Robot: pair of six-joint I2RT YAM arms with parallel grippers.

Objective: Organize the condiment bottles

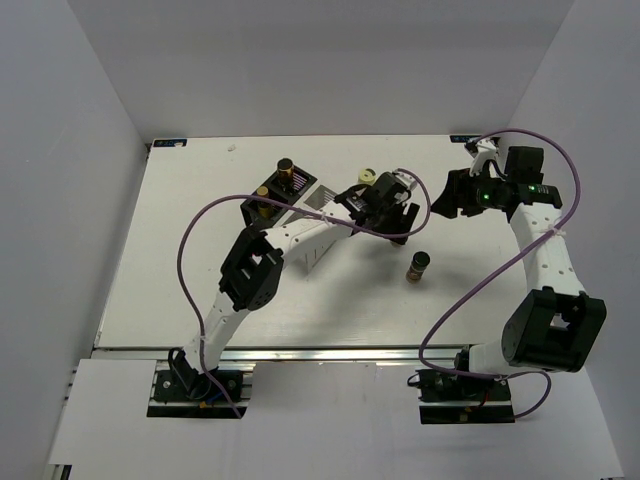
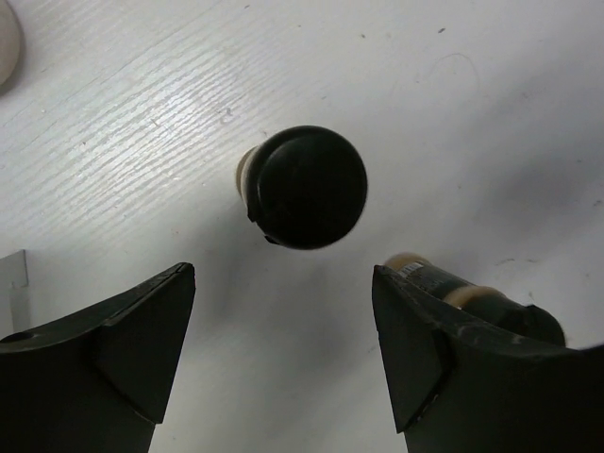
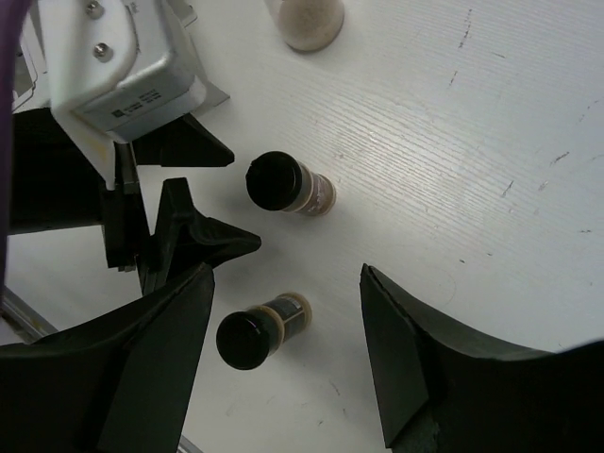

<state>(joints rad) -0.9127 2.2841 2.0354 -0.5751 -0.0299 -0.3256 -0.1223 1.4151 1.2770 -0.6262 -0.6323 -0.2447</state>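
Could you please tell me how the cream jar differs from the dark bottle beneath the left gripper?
The bottle is dark with a black cap; the jar is cream. The jar looks wider than the bottle. The bottle sits in line with the gap between the open jaws of the left gripper; the jar stands off to one side. Both rest on the table.

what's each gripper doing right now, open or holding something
Left gripper: open, holding nothing; a black-capped bottle stands just beyond its fingers, not gripped.
Right gripper: open, holding nothing.
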